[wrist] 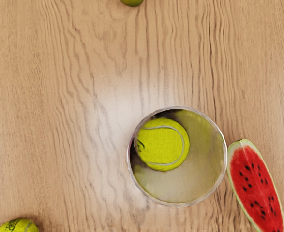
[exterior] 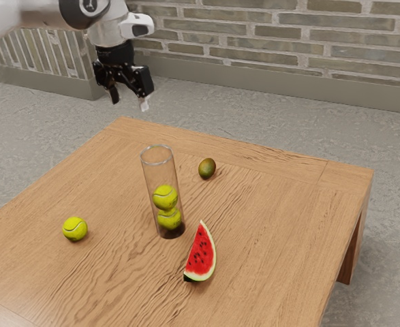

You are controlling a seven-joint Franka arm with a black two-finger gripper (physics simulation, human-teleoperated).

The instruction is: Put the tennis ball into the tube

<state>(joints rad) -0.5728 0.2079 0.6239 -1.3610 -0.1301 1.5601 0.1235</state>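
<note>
Yellow-green tennis ball (exterior: 75,229) found loose on the wooden table (exterior: 274,225), outside and apart from the clear tube (exterior: 160,175), which stands upright with two balls (exterior: 165,197) stacked inside. Gripper (exterior: 129,101) observed above table height, fingers spread well apart, nothing held between them. Watermelon slice (exterior: 201,253) lies near the tube's base; small dark-green fruit (exterior: 207,168) rests on the same table, apart from both

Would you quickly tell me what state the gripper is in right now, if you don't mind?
Gripper: open and holding nothing, its two fingers standing apart.
</note>
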